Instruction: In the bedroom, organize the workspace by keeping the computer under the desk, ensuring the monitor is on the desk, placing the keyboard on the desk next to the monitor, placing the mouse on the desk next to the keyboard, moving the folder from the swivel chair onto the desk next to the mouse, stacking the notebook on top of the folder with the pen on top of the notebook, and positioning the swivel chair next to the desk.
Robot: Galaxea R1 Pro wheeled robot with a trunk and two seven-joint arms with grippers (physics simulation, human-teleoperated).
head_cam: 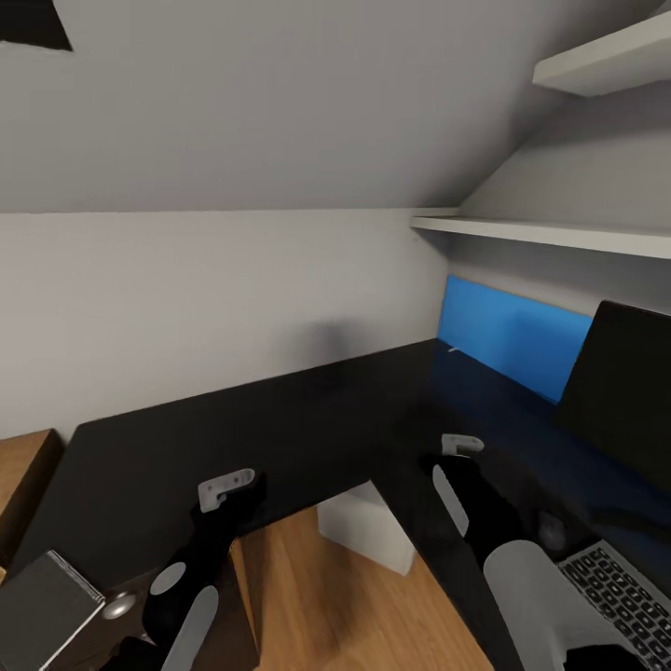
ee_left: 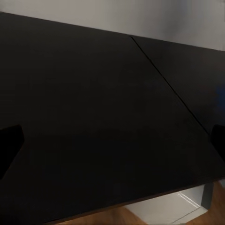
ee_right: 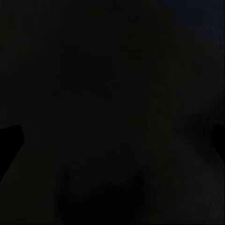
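The desk (head_cam: 233,429) is a glossy black L-shaped top with a blue back panel (head_cam: 513,335) along its right wing. On that wing the monitor (head_cam: 620,382) stands at the far right, with the keyboard (head_cam: 620,587) in front of it. The pen (head_cam: 454,350) lies far back by the blue panel. Under the desk's inner corner stands the pale computer (head_cam: 368,527), whose top also shows past the desk edge (ee_left: 173,211). A grey notebook (head_cam: 47,606) lies at the lower left. My left gripper (ee_left: 112,140) hovers open over bare desktop. My right gripper (ee_right: 112,136) is open too, above dark desktop.
A light-wood chest (head_cam: 23,475) stands left of the desk. Two white wall shelves (head_cam: 559,233) hang over the right wing under the sloped ceiling. Oak floor (head_cam: 326,606) shows inside the desk's corner. A small silver knob (head_cam: 119,606) sits beside the notebook.
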